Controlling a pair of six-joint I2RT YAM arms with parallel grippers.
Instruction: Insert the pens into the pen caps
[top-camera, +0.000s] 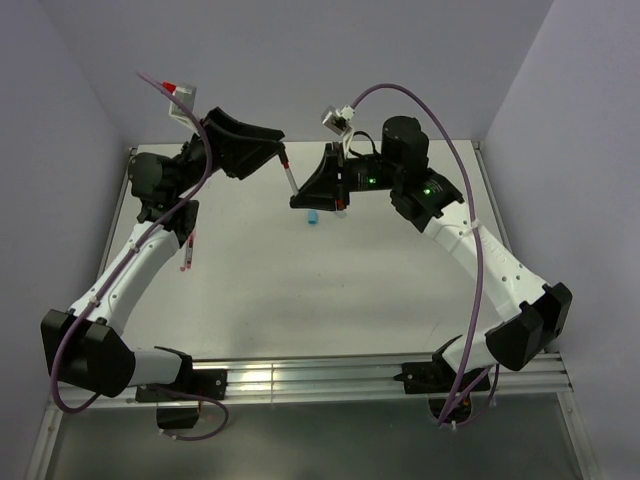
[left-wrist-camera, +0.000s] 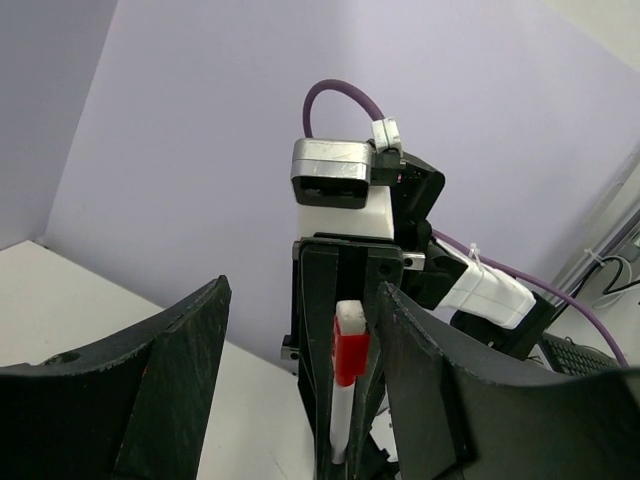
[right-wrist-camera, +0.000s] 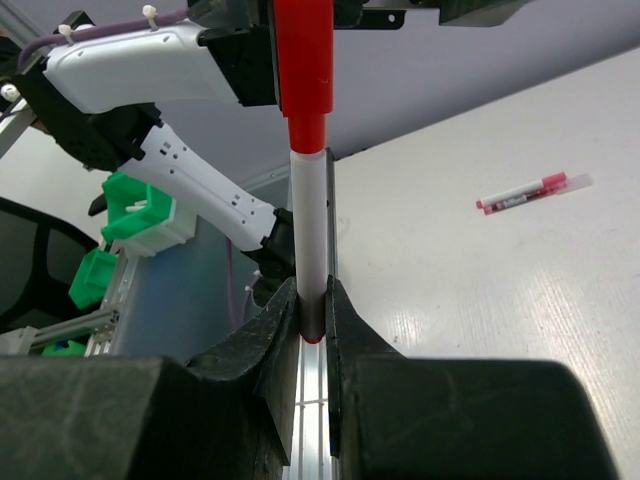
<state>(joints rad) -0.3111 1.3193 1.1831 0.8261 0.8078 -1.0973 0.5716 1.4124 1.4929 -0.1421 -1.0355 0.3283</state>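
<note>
one pen (right-wrist-camera: 310, 220) clamped in right hand (right-wrist-camera: 312, 297); top view alone shows blue cap (top-camera: 312, 216); left hand (left-wrist-camera: 300, 290) open.

- Upright pen (right-wrist-camera: 309, 230): white barrel, bright red upper section, a touch of red at the bottom end;
- Loose pen (right-wrist-camera: 530, 190) on the counter: clear and white with pink-red parts, dark print along the barrel;
- Cap (top-camera: 312, 216): light blue;
- Left hand (top-camera: 275, 150) and right hand (right-wrist-camera: 312, 310): matte black fingers;
- Arms (top-camera: 130, 265): white links, black joints;
- Cables (left-wrist-camera: 340, 88): purple, with white ties;
- Counter (top-camera: 330, 290): off-white, faintly streaked;
- Walls (top-camera: 330, 50): pale lilac;
- Wrist camera (left-wrist-camera: 333, 172): silver-grey housing on a white block;
- Lights (top-camera: 372, 181) on the right arm: green;
- Bins (right-wrist-camera: 140, 215): vivid green;
- Rail (top-camera: 330, 378): silver.
</note>
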